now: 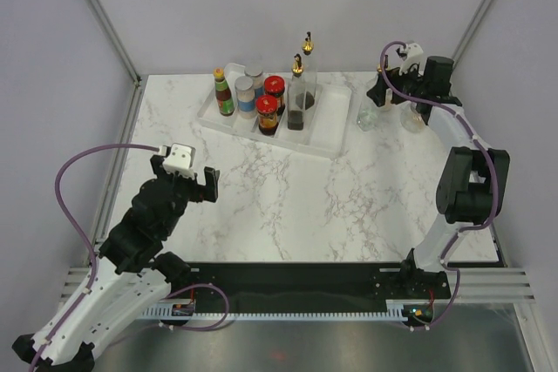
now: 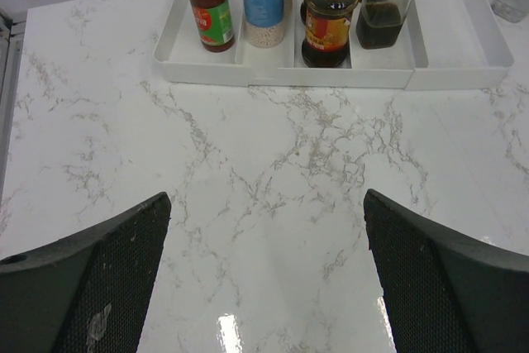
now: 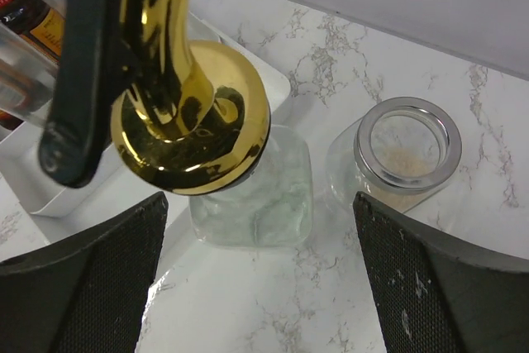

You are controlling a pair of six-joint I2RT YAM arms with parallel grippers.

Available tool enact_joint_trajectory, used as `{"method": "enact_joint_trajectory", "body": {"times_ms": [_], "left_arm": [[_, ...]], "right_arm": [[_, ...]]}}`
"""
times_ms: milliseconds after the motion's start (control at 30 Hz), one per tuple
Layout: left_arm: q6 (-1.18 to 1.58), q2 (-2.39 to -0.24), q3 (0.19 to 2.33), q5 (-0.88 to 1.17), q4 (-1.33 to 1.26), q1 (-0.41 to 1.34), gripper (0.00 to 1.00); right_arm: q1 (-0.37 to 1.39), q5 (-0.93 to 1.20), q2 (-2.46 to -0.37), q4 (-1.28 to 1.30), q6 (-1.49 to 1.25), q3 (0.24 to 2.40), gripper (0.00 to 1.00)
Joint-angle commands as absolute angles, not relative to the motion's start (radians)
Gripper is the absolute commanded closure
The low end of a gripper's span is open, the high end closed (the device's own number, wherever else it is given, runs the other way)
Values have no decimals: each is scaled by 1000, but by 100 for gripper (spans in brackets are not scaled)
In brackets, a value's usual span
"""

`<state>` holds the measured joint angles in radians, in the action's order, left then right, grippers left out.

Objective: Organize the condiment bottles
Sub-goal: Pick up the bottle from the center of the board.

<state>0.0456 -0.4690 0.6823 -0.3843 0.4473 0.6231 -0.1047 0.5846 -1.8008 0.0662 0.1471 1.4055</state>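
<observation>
A white tray (image 1: 324, 138) at the back holds an orange-capped sauce bottle (image 1: 224, 93), silver-lidded spice jars (image 1: 245, 96), two red-lidded dark jars (image 1: 268, 114) and two gold-spouted cruets (image 1: 298, 98). The left wrist view shows the sauce bottle (image 2: 207, 2), a spice jar (image 2: 263, 2), a red-lidded jar (image 2: 331, 14) and a dark-liquid cruet (image 2: 384, 6). My left gripper (image 1: 187, 179) (image 2: 269, 279) is open and empty over bare marble. My right gripper (image 1: 384, 93) (image 3: 260, 287) is open at the side of a clear gold-capped cruet (image 3: 256, 196) (image 1: 369, 116), beside a silver-lidded jar (image 3: 407, 142) (image 1: 413, 118).
The tray's right compartment (image 2: 463, 35) is bare. The clear cruet and the silver-lidded jar stand on the marble just right of the tray's corner (image 3: 273, 80). Grey walls close the back and both sides.
</observation>
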Motion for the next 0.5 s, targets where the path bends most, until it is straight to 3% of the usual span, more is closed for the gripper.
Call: {"method": "enact_joint_trajectory", "body": {"times_ms": [0, 467], "left_arm": [[41, -474, 678, -406, 413, 623, 0], [37, -476, 672, -417, 411, 623, 0]], "right_arm": [[-94, 565, -1825, 18, 173, 1457, 4], [-63, 517, -1888, -48, 183, 1457, 11]]}}
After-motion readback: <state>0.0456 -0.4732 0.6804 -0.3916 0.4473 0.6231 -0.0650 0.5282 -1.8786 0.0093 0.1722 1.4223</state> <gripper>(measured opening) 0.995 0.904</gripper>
